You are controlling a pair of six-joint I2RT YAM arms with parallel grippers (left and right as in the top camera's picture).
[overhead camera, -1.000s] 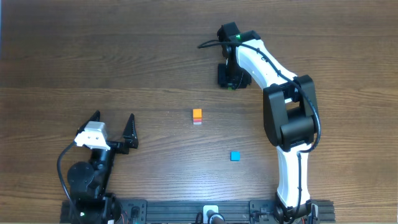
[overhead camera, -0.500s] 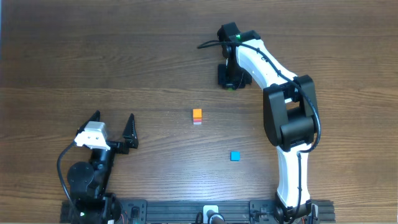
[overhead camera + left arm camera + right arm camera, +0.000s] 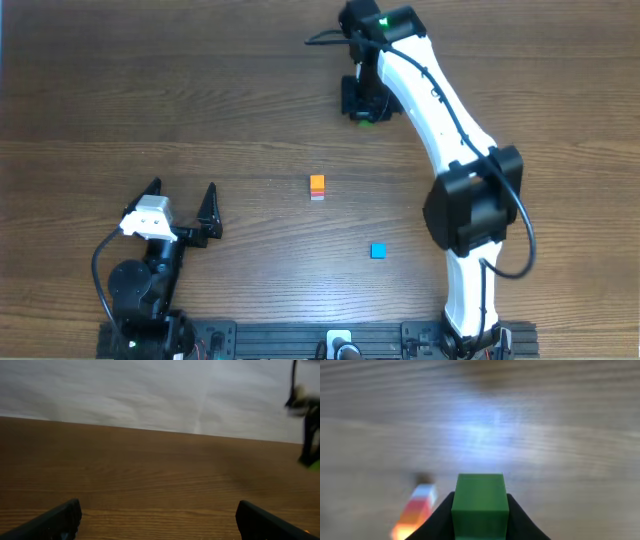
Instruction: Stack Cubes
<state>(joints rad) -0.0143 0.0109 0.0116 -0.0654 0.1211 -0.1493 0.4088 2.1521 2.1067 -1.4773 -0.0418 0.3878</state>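
The wood counter [image 3: 150,80] spreads wide under both my arms. My right fingers [image 3: 360,105] are stretched far out from my base and pinch the green cube [image 3: 480,497] on two opposite side faces, and it looks lifted off the counter. My left fingers [image 3: 207,205] are held up near my base, spread wide with nothing between them, well apart from every cube. The small stack [image 3: 317,186], orange on top of a red and a paler cube, sits back toward my base from my right fingers and a little to their left, well apart from them. The blue cube [image 3: 378,250] lies alone further back than the stack.

The stack is narrow and already three high. If I bring the green cube down off-centre or twisted against the orange face, I judge it would overhang and tip off when I let go. Coming in too low could also knock the stack sideways. My hold is only on two faces, so a quick swing could make the cube slip or turn.

The green cube has equal sides, so it has no long axis. It hangs level, top face up, its faces square to my right fingers.
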